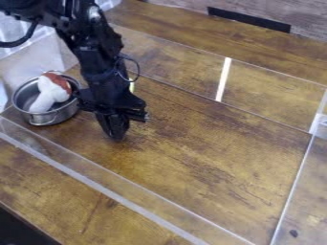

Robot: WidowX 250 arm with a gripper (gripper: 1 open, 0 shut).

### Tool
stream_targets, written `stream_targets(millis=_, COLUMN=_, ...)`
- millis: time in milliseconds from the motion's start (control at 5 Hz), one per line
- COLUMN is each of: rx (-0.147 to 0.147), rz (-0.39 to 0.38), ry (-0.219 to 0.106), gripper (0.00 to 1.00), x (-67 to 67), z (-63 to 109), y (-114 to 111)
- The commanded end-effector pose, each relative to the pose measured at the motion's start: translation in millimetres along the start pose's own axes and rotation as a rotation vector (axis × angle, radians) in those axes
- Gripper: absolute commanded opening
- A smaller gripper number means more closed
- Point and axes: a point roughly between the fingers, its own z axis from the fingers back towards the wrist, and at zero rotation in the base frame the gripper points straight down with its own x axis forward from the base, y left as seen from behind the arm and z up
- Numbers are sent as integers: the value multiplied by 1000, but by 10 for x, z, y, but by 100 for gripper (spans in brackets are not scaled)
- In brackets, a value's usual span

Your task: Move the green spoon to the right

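Note:
My gripper [115,132] hangs from the black arm [92,53] at the left-centre of the wooden table [217,144]. Its fingertips point straight down and reach the table surface just right of the steel bowl [29,113]. The two fingers stand pressed together, shut, and nothing shows between them. The green spoon is mostly hidden; a small pale green piece shows just behind the arm, by the cable.
The steel bowl holds a white-and-red item [52,89] and sits at the left edge. Clear plastic strips [76,167] frame the work area at the front, left and right. A dark slot [250,17] lies at the back edge.

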Motion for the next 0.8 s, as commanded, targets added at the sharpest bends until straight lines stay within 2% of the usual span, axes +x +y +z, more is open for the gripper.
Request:
stream_targets(millis=0, rx=0, rz=-22, ry=-42, gripper=0, x=76, z=68, y=-35)
stream_targets(millis=200, rx=4, rz=-1, ry=-31, gripper=0, x=49, z=34, y=39)
stream_targets(millis=600, rx=-4, rz=-19, ry=-13, gripper=0, x=-34, z=67, y=41)
